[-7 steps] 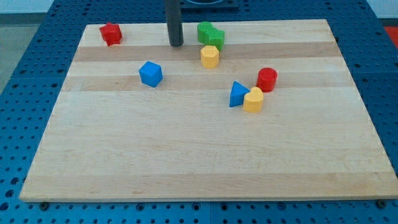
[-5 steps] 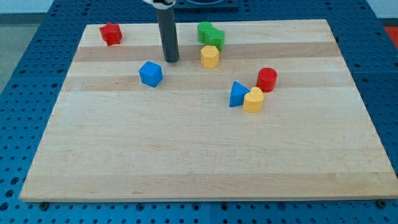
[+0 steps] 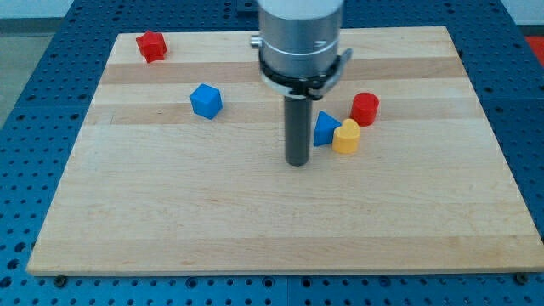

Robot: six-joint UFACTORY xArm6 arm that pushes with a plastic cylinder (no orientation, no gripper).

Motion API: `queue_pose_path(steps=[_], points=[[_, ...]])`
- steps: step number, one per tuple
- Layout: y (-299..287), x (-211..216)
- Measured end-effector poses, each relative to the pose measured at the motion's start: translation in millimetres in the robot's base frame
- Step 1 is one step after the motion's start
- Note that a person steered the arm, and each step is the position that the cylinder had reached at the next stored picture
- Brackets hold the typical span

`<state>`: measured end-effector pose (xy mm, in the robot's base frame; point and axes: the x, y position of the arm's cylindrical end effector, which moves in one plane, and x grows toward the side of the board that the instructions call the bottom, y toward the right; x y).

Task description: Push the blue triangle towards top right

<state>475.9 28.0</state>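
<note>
Wooden board (image 3: 255, 221) carries red block (image 3: 151, 45), blue cube (image 3: 206, 100), blue triangle (image 3: 325, 128), yellow block (image 3: 345, 136), red cylinder (image 3: 365, 109).

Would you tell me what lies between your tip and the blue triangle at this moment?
Nothing: in the camera view only bare board separates my tip from the blue triangle, up to its right.

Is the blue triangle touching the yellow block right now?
Yes, the blue triangle sits against the yellow block on its right side.
</note>
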Motion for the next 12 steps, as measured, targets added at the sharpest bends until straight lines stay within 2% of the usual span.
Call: queue_pose_path(steps=[1, 7, 9, 12], points=[[18.4, -0.1], [31.5, -52.4], [39.9, -87.1], [70.8, -115.3]])
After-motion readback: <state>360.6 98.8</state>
